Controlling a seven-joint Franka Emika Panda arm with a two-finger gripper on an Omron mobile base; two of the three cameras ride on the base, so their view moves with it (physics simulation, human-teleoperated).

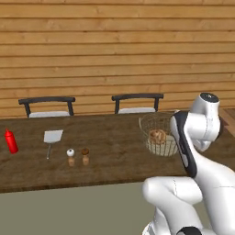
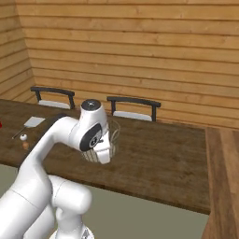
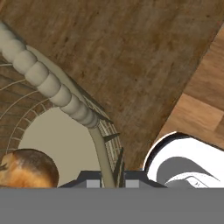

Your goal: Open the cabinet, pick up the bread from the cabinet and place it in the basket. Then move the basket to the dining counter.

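The two-finger gripper (image 3: 105, 177) sits nearest the hand camera, at 6 o'clock in that view, its jaws pinched narrow on the thin rim wire of the round grey wire-mesh basket (image 3: 52, 87). The beaded rim runs from 10 o'clock down to the tips. Inside the basket, on its pale flat bottom, the small round light-brown bread roll (image 3: 26, 168) lies at 8 o'clock, away from the wall held by the gripper.

In the left base view the white arm bends over the basket (image 1: 153, 124) at 3 o'clock of the picture, and the roll (image 1: 157, 136) shows through the mesh. The basket is over the long dark brown wooden worktop (image 1: 114, 133), the dining counter; whether its bottom touches the wood cannot be told from these views. In the right base view the basket (image 2: 113, 133) peeks out behind the arm's wrist.

Judging from this, the bread is placed and the carry is still under way. To finish well, once over the resting place, lower straight down until the base sits flat, keep the rim level so the roll does not slide, then part the jaws and lift clear of the rim.

Further left on the worktop stand 2 small shakers (image 1: 78, 157), a flat metal spatula (image 1: 52, 137) and a red bottle (image 1: 11, 141). Beyond, 2 dark chairs (image 1: 137, 103) stand with their backs to the wooden plank wall (image 1: 114, 46).
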